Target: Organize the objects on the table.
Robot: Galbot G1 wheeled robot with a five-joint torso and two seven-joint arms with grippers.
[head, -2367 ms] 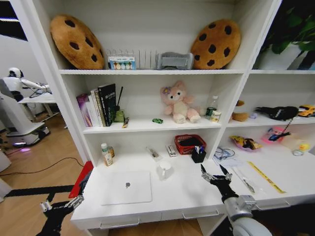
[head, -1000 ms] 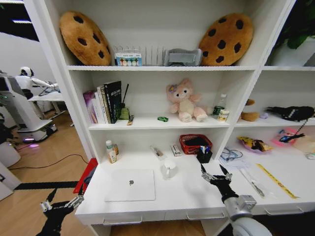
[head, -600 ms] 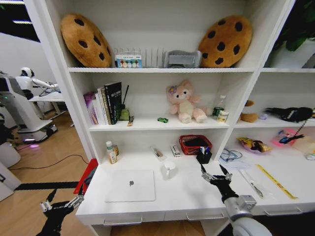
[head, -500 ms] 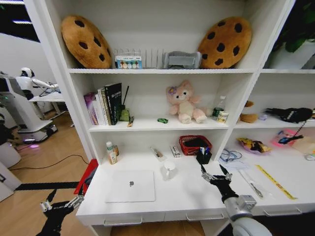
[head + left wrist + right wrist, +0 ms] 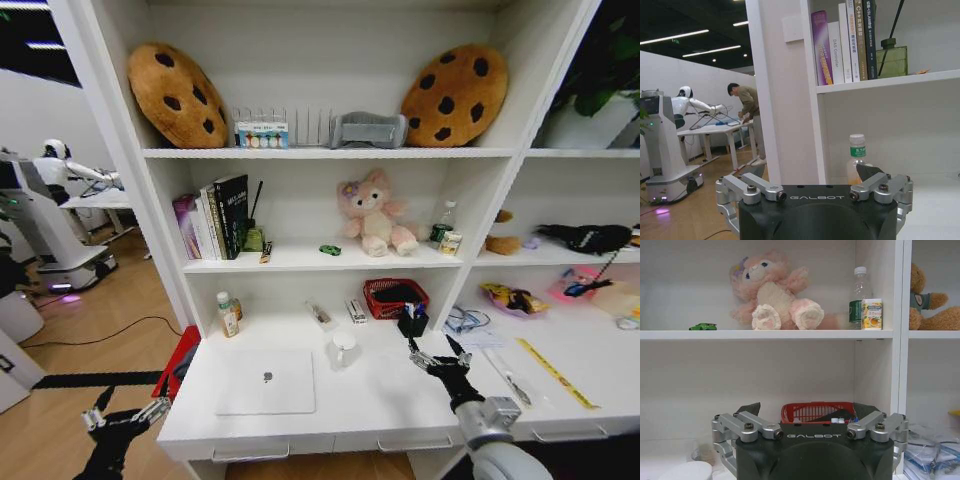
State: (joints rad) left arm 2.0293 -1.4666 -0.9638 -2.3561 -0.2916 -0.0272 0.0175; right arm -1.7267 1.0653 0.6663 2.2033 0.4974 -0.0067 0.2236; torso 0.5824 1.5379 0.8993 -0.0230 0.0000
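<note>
On the white table (image 5: 380,396) lies a shut silver laptop (image 5: 265,381), with a white mug (image 5: 343,349) to its right and a green-labelled bottle (image 5: 227,313) behind it on the left. The tiny green toy car (image 5: 329,250) sits on the shelf above. Pens stand in a black holder (image 5: 409,321); a yellow ruler (image 5: 557,373) lies far right. My right gripper (image 5: 437,357) hovers open over the table, right of the mug. My left gripper (image 5: 125,413) hangs open, left of the table and higher than its top. The left wrist view shows the bottle (image 5: 857,159), the right wrist view the car (image 5: 703,326).
A red basket (image 5: 393,296) stands at the back of the table. Books (image 5: 212,216), a pink plush toy (image 5: 375,213) and a second bottle (image 5: 440,222) fill the middle shelf. Two cookie cushions (image 5: 172,93) lean on the top shelf. Another robot (image 5: 45,215) stands far left.
The whole head picture has shifted right and then slid down a little, so the camera has moved. Both grippers keep their places and stay open.
</note>
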